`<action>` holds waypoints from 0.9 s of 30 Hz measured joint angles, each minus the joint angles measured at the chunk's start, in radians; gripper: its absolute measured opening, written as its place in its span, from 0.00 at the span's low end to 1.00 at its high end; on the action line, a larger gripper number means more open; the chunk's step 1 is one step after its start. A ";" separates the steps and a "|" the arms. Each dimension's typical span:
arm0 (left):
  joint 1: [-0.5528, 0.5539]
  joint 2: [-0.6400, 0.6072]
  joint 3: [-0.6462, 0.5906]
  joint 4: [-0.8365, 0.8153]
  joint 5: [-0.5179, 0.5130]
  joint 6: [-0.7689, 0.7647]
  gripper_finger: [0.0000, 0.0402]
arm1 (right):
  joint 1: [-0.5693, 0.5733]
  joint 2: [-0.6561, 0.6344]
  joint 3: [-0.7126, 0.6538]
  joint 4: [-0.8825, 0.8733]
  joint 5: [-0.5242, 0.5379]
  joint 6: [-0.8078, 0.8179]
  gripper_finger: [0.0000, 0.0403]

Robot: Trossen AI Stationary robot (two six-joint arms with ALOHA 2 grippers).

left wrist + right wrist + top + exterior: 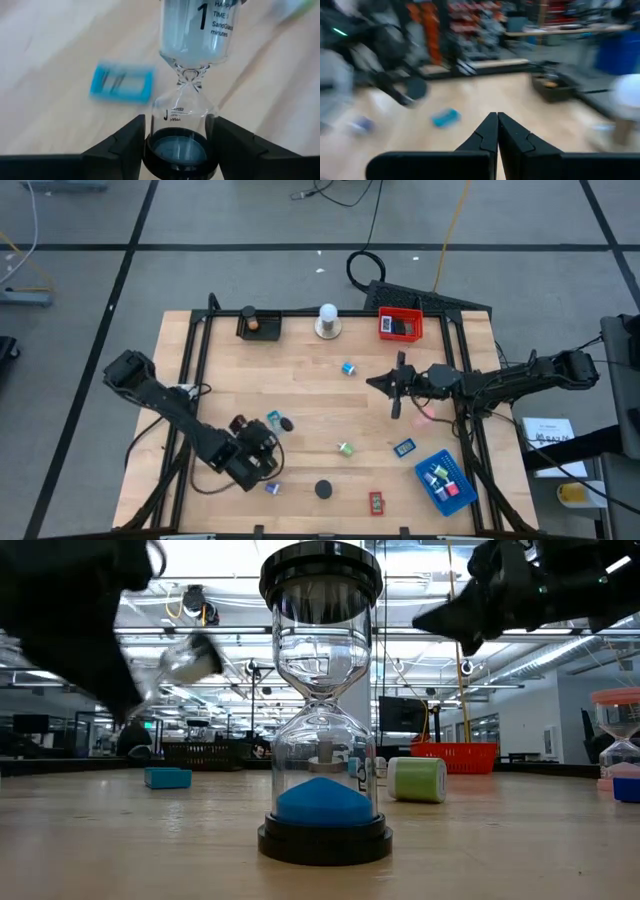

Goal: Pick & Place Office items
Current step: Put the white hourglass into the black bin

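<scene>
Near the front left of the table, the left gripper (262, 448) has its two dark fingers (131, 142) pressed against either side of the black base of a small sand timer (192, 75), so it is clamped on that timer. The grip sits low on the cap, likely because the glass narrows at the waist and gives nothing firm to hold. In the low view the timer (178, 660) hangs tilted and clear of the wood, which suggests it is being carried, probably toward one of the trays.

Beside it on the wood lies a flat blue rectangle (122, 83), not held by anything.

Over the right half of the table, the right gripper (383, 383) hovers with its fingers pressed together on nothing. I judge it to be moving in toward the middle of the table.

Loose items are well apart across the wood: a blue-sand timer (271, 488) standing at the front centre, a green cylinder (346, 448), a red rectangle (376, 502) and a blue rectangle (404, 447). The blue tray (460, 500) at the front right already holds several pieces, and the red tray (401, 313) at the back holds a dark one, so sorting looks partly done.
</scene>
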 joint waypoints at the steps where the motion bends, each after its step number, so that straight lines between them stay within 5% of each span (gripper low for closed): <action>1: 0.013 -0.020 -0.023 0.078 -0.022 0.066 0.50 | -0.004 0.014 0.000 0.034 -0.032 0.046 0.00; 6: 0.137 -0.071 -0.228 0.680 0.001 0.490 0.50 | -0.008 0.138 0.001 0.213 -0.117 0.216 0.07; 10: 0.271 -0.065 -0.409 1.266 0.146 0.797 0.49 | 0.017 0.261 0.015 0.356 -0.141 0.313 0.20; 13: 0.372 -0.039 -0.483 1.551 0.277 0.937 0.48 | 0.036 0.340 0.074 0.350 -0.136 0.333 0.33; 22: 0.567 -0.038 -0.501 1.650 0.557 1.108 0.44 | 0.031 0.522 0.331 0.333 -0.170 0.327 0.72; 27: 0.610 -0.038 -0.501 1.678 0.613 1.144 0.44 | 0.030 0.546 0.378 0.285 -0.173 0.287 0.82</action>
